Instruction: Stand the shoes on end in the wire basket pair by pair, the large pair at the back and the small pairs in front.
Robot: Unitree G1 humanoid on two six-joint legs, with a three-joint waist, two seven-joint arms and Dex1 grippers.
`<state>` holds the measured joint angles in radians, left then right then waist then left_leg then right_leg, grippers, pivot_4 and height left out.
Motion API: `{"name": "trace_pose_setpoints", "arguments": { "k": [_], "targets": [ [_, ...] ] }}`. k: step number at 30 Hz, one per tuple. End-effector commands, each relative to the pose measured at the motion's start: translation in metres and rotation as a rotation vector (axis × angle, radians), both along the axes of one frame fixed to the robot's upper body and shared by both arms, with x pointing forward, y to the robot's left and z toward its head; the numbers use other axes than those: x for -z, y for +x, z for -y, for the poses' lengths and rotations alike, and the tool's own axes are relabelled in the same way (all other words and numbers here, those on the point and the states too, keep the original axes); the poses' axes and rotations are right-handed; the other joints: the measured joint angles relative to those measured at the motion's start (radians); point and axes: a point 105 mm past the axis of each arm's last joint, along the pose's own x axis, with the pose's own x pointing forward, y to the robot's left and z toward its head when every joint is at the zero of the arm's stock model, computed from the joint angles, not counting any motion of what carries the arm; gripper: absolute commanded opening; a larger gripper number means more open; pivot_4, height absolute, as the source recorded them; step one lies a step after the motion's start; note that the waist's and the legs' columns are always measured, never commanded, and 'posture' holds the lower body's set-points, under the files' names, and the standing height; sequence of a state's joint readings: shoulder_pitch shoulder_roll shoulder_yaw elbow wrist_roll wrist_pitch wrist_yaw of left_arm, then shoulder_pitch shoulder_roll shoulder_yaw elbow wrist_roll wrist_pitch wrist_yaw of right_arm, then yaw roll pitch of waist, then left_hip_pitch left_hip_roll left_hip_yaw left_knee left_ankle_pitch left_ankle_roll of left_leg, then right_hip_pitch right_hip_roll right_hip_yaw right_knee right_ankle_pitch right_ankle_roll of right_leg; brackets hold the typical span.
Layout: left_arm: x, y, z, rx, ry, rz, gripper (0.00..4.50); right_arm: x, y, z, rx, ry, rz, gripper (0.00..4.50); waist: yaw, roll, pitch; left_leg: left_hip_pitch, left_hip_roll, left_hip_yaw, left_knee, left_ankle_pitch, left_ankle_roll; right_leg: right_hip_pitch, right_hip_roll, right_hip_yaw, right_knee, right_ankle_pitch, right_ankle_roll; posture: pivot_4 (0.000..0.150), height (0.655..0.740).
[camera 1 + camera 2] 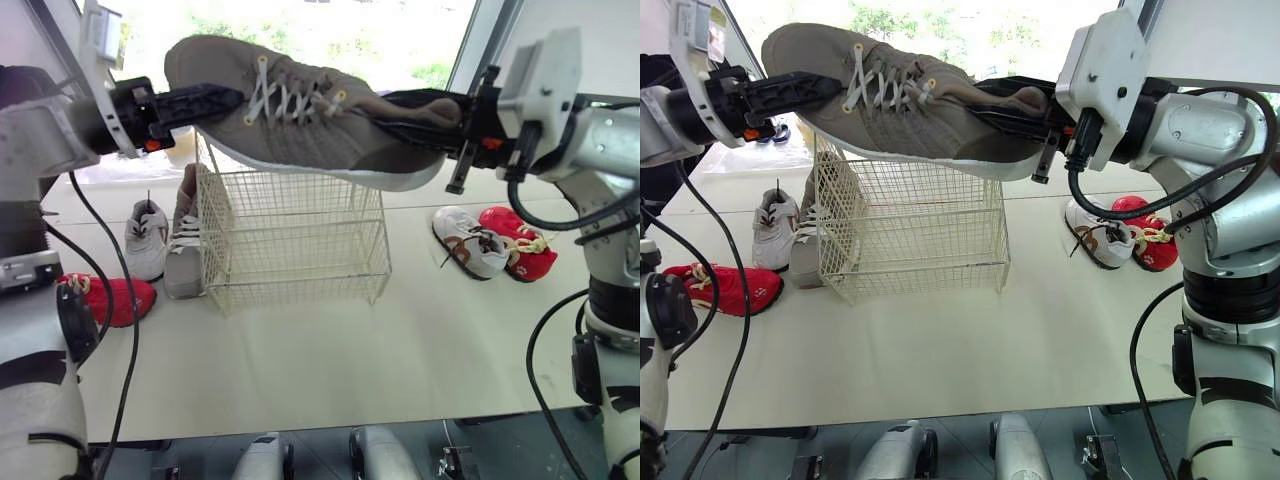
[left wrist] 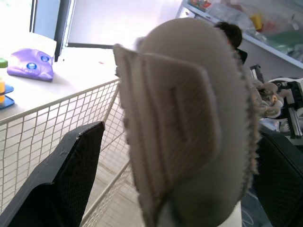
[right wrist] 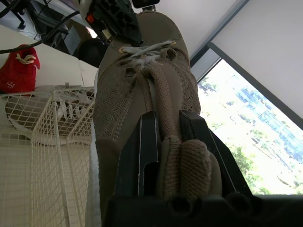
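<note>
Obs.: you have the large taupe shoe (image 1: pixel 300 130) in the air directly over the wire basket (image 1: pixel 290 240), sole down, laces up, toe toward 9 o'clock and heel toward 3 o'clock, the toe end a little higher. Whether the sole touches the basket's top rim cannot be told. Your right gripper (image 3: pixel 168 123) is at the heel end, its two fingers pinched close together on the padded heel collar; grip looks firm. Your left gripper (image 1: pixel 230 103) is at the toe end. In the left wrist view its fingers (image 2: pixel 66 179) are spread wide with the toe between them, and basket mesh shows through a gap beside one of them, so it straddles the toe rather than squeezing it. The basket stands upright near the middle of the table (image 1: pixel 400 340). At its 9 o'clock a second taupe shoe (image 1: pixel 185 240) lies against the basket wall, with a white shoe (image 1: pixel 147 238) just beside that. A red shoe (image 1: pixel 110 298) sits at about 8 o'clock. At the basket's 3 o'clock, well apart from it, another white shoe (image 1: pixel 470 243) and another red shoe (image 1: pixel 520 245) lie touching.
</note>
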<state>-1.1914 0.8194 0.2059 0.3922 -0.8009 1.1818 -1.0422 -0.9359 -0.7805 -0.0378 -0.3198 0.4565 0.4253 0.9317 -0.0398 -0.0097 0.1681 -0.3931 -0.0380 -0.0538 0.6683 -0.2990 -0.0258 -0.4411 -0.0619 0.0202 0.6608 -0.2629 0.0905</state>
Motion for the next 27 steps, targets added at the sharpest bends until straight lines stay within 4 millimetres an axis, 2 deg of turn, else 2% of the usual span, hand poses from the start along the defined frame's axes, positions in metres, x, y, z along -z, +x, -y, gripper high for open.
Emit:
{"name": "trace_pose_setpoints", "arguments": {
  "k": [1, 4, 11, 12, 14, 16, 18, 19, 22, 23, 25, 27],
  "targets": [
    [-0.016, -0.013, 0.005, 0.074, 0.032, 0.074, 4.50, -0.012, -0.019, -0.004, -0.054, 0.000, 0.084, 0.20, 0.000, 0.000, 0.000, 0.000, 0.000, 0.000, 0.000, 0.000, 0.000, 0.000, 0.000, 0.000, 0.001, 0.000, 0.000, 0.150, 0.7400],
    [-0.009, -0.022, 0.009, 0.165, 0.092, 0.067, 4.50, -0.005, -0.019, -0.004, -0.064, -0.051, 0.088, 0.20, -0.001, 0.000, 0.000, 0.000, 0.000, 0.000, 0.000, 0.000, 0.000, 0.000, 0.000, 0.000, 0.001, 0.000, 0.000, 0.150, 0.7400],
    [-0.007, -0.024, 0.009, 0.221, 0.115, 0.062, 1.24, -0.002, -0.016, -0.002, -0.058, -0.077, 0.098, 0.20, -0.003, 0.000, 0.000, 0.000, 0.000, 0.000, 0.000, 0.000, 0.001, 0.000, 0.001, 0.000, 0.001, 0.000, 0.000, 0.150, 0.7400],
    [-0.010, -0.022, 0.009, 0.208, 0.098, 0.064, 0.89, -0.002, -0.016, -0.002, -0.054, -0.071, 0.097, 0.20, -0.003, 0.000, 0.000, 0.000, 0.000, 0.000, 0.000, -0.001, 0.001, 0.000, 0.001, 0.000, 0.001, 0.000, 0.000, 0.150, 0.7400],
    [-0.015, -0.018, 0.008, 0.176, 0.050, 0.065, 0.72, -0.003, -0.014, 0.001, -0.036, -0.044, 0.091, 0.20, -0.001, 0.000, 0.000, 0.000, 0.000, 0.001, 0.000, -0.001, 0.001, 0.000, 0.001, 0.000, 0.001, 0.000, 0.000, 0.150, 0.7400],
    [-0.019, -0.017, 0.006, 0.156, 0.006, 0.062, 0.70, -0.008, -0.009, 0.007, -0.008, 0.014, 0.071, 1.18, -0.001, 0.000, 0.000, 0.000, 0.000, 0.000, 0.000, -0.001, 0.001, 0.000, 0.000, 0.000, 0.001, 0.000, 0.000, 0.150, 0.7400],
    [-0.023, -0.016, 0.003, 0.130, -0.042, 0.070, 0.70, -0.019, 0.000, 0.022, 0.054, 0.113, 0.059, 2.15, -0.001, 0.000, 0.000, 0.000, 0.000, 0.000, 0.001, 0.000, 0.001, 0.000, 0.000, 0.000, 0.001, 0.000, 0.000, 0.150, 0.7400],
    [-0.026, -0.015, 0.001, 0.112, -0.078, 0.075, 0.70, -0.024, 0.007, 0.034, 0.103, 0.174, 0.055, 2.67, 0.000, 0.000, 0.000, 0.000, 0.000, 0.000, 0.001, 0.000, 0.001, 0.000, 0.000, 0.000, 0.002, 0.000, 0.000, 0.150, 0.7400],
    [-0.036, -0.013, -0.010, 0.041, -0.194, 0.105, 0.70, -0.039, 0.029, 0.091, 0.272, 0.441, -0.012, 4.28, 0.001, 0.000, 0.000, 0.000, 0.000, 0.000, 0.001, 0.000, 0.000, 0.000, -0.001, 0.000, 0.003, 0.000, 0.000, 0.150, 0.7400],
    [-0.039, -0.012, -0.014, 0.012, -0.234, 0.119, 0.70, -0.043, 0.031, 0.108, 0.297, 0.553, -0.049, 4.45, 0.002, 0.000, 0.000, 0.000, 0.000, 0.000, 0.001, 0.000, 0.000, 0.000, -0.001, 0.000, 0.003, 0.000, 0.000, 0.150, 0.7400],
    [-0.050, -0.014, -0.021, -0.041, -0.332, 0.173, 0.70, -0.046, 0.036, 0.139, 0.282, 0.846, -0.184, 4.45, 0.004, -0.001, 0.000, 0.000, 0.000, 0.000, 0.001, 0.000, 0.000, 0.000, -0.001, 0.001, 0.003, 0.000, 0.000, 0.150, 0.7400],
    [-0.060, -0.014, -0.026, -0.105, -0.448, 0.243, 0.70, -0.033, 0.045, 0.150, 0.262, 1.035, -0.309, 4.45, 0.007, -0.001, 0.000, 0.000, 0.000, 0.000, 0.001, 0.000, -0.001, 0.000, -0.002, 0.001, 0.003, 0.000, 0.000, 0.150, 0.7400]
  ]
}}
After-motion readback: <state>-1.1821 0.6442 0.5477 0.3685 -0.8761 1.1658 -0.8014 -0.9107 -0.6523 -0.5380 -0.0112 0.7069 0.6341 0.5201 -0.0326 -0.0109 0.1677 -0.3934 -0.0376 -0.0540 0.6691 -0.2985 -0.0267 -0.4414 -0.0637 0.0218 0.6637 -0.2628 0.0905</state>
